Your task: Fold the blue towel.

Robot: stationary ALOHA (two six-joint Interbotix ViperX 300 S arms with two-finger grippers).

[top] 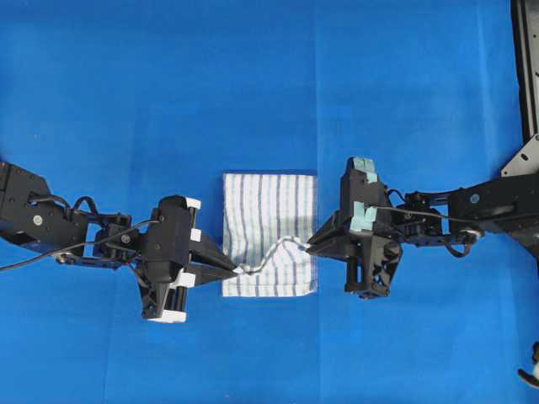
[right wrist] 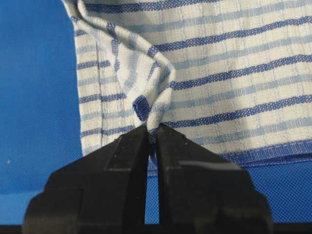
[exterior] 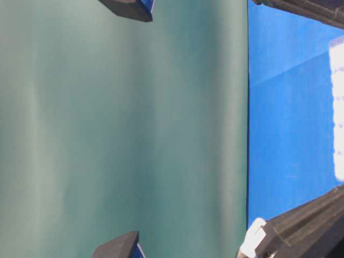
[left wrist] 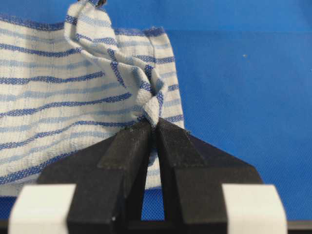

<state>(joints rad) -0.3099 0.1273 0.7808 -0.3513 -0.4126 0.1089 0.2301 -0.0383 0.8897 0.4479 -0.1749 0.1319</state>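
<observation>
Pinching tight, the left claw [top: 238, 269] and right claw [top: 310, 245] each clamp the blue towel [top: 269, 210] mid-table [top: 126, 101] by its near corners, probably. Risk: uneven pulling slips that thin pinch, skewing the fold.

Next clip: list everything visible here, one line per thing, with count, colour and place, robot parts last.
blue towel: one, white with dark-blue and light-blue stripes, middle of the table, flat except for a raised ridge pinched up near its lower edge in the overhead view.
table covering: one, solid blue, under everything.
metal frame: one, black and grey, right edge of the overhead view.
left gripper: one, black with white parts, shut on the towel's left edge.
right gripper: one, black with pale teal parts, shut on the towel's right edge.
</observation>
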